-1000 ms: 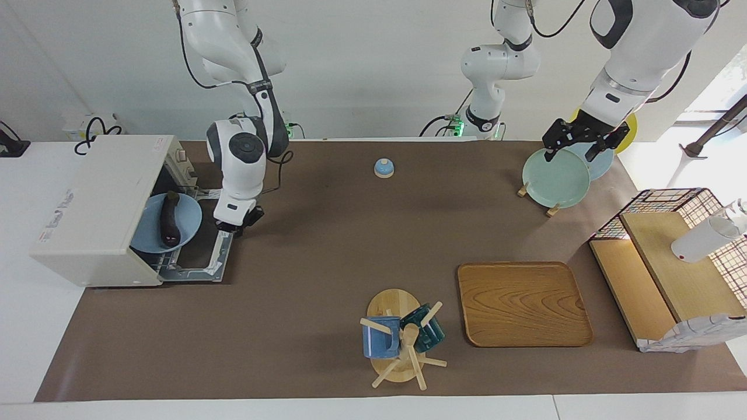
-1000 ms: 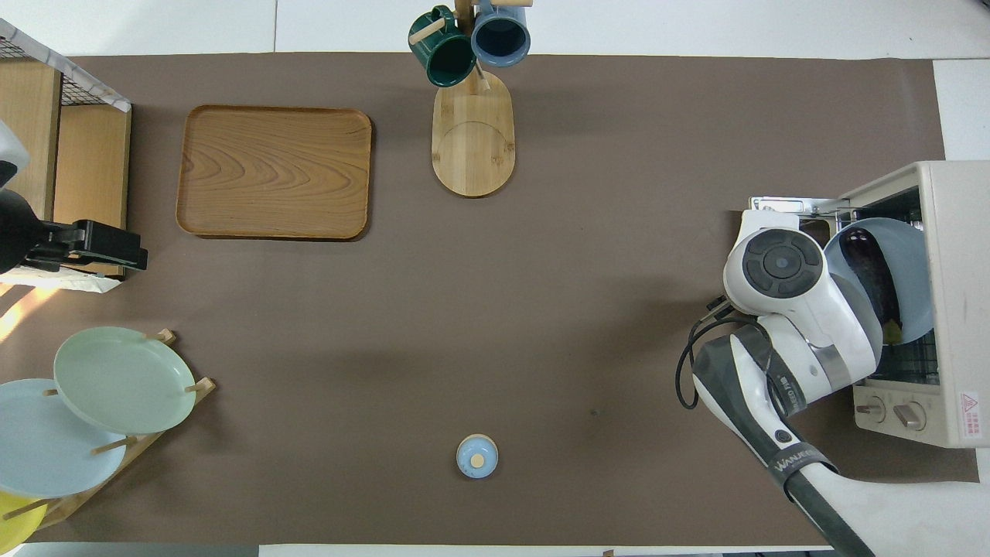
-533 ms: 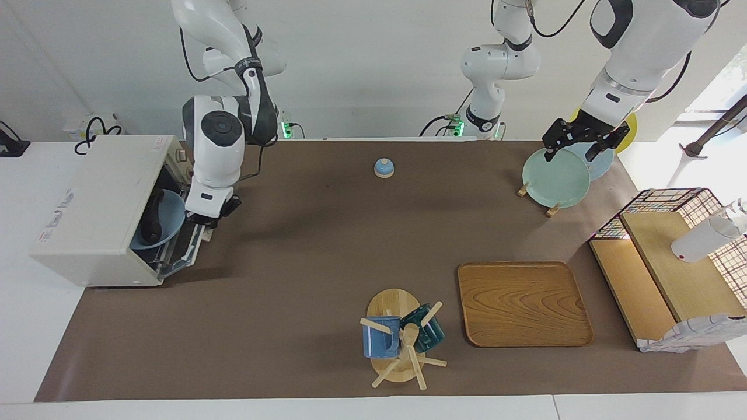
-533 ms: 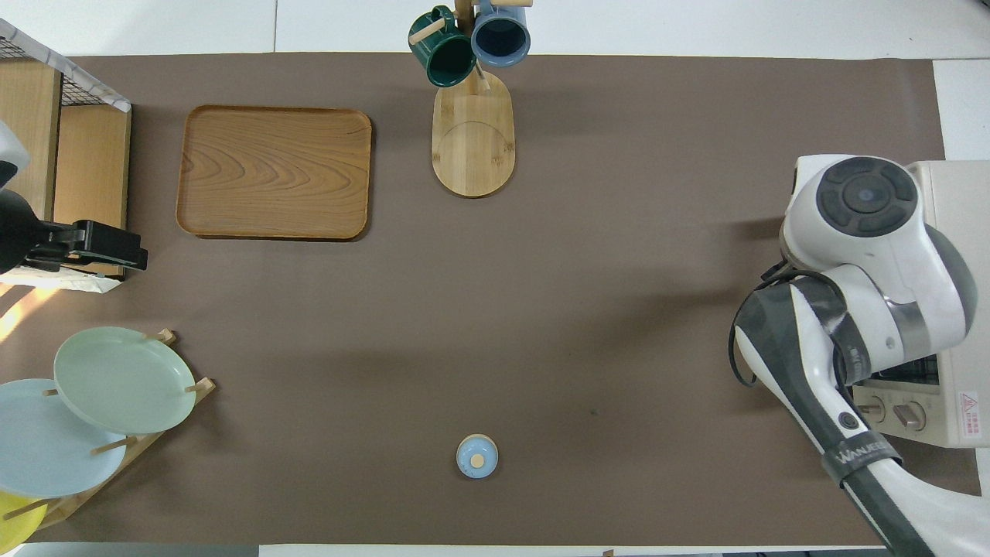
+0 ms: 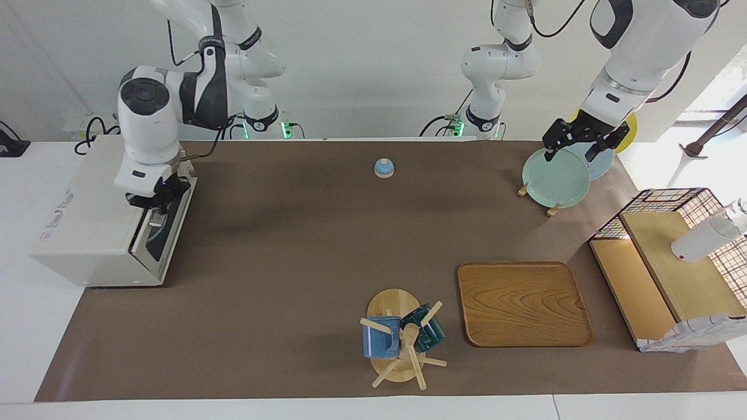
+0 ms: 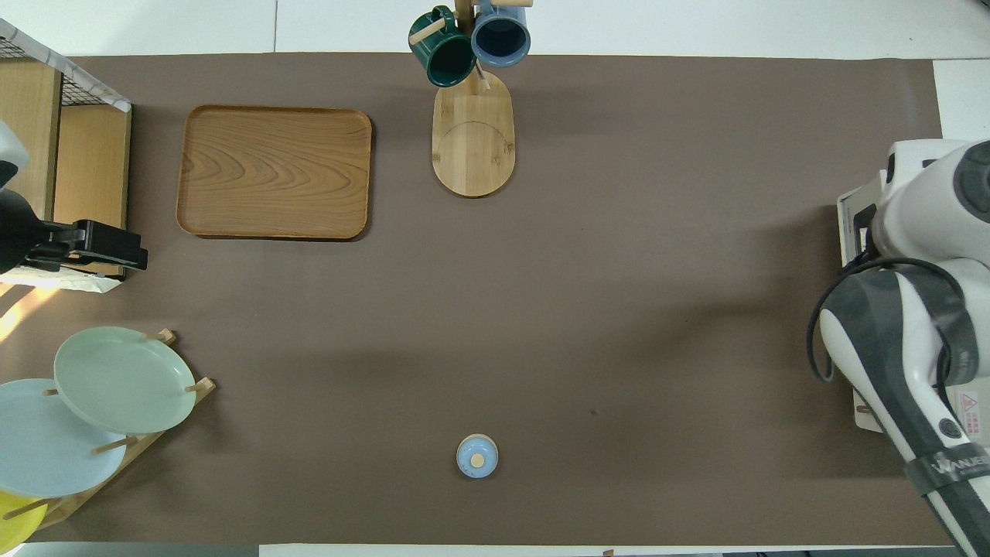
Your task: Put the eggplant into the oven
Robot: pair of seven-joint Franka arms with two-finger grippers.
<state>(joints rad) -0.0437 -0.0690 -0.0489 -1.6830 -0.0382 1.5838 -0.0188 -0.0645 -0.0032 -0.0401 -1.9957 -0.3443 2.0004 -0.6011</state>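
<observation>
The cream-white oven (image 5: 96, 216) stands at the right arm's end of the table, and its glass door (image 5: 166, 230) is up, shut or nearly shut. The eggplant is hidden inside the oven. A bit of a blue plate (image 5: 153, 234) shows through the door's window. My right gripper (image 5: 156, 201) is at the top edge of the door by the handle. In the overhead view the right arm covers most of the oven (image 6: 852, 220). My left gripper (image 5: 575, 146) is open and empty, and waits over the plate rack (image 5: 554, 178).
A small blue bell (image 5: 383, 168) sits near the robots at mid-table. A mug tree (image 5: 400, 338) and a wooden tray (image 5: 523, 303) lie farther from the robots. A wire shelf with wooden boards (image 5: 665, 262) stands at the left arm's end.
My right gripper has swung the oven door up from flat open to shut or nearly shut. The plate and eggplant have gone from plain view. The left arm has not moved.
</observation>
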